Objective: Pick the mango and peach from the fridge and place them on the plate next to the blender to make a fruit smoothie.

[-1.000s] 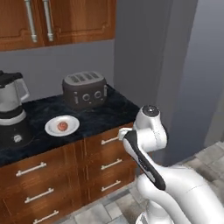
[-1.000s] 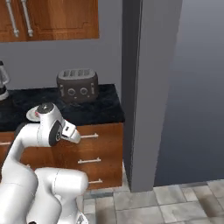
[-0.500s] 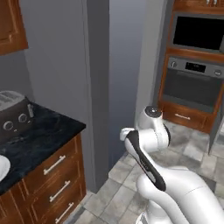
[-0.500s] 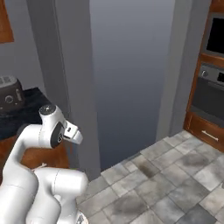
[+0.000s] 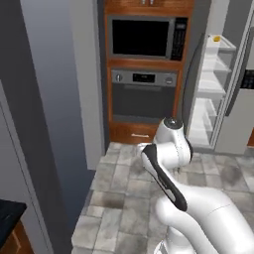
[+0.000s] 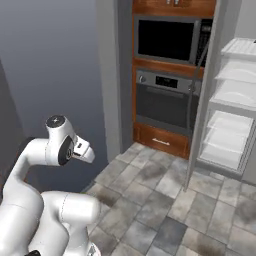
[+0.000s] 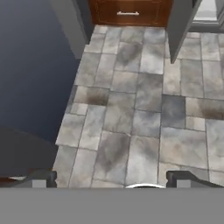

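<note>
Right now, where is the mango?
In the left base view the mango lies on the top shelf of the open fridge, at upper right, right of the black microwave.

The fridge point(image 5: 218, 94) stands open at the right, its white interior crossed by clear glass shelves point(image 5: 211, 84). On the top shelf lies one small yellow-orange fruit — the mango point(image 5: 216, 38) — near the front edge. The lower shelves look bare from here. Below, a grey stone-tile floor point(image 5: 129, 198) runs up to the oven's wooden drawer point(image 7: 128, 12) — mottled with darker patches.
</note>
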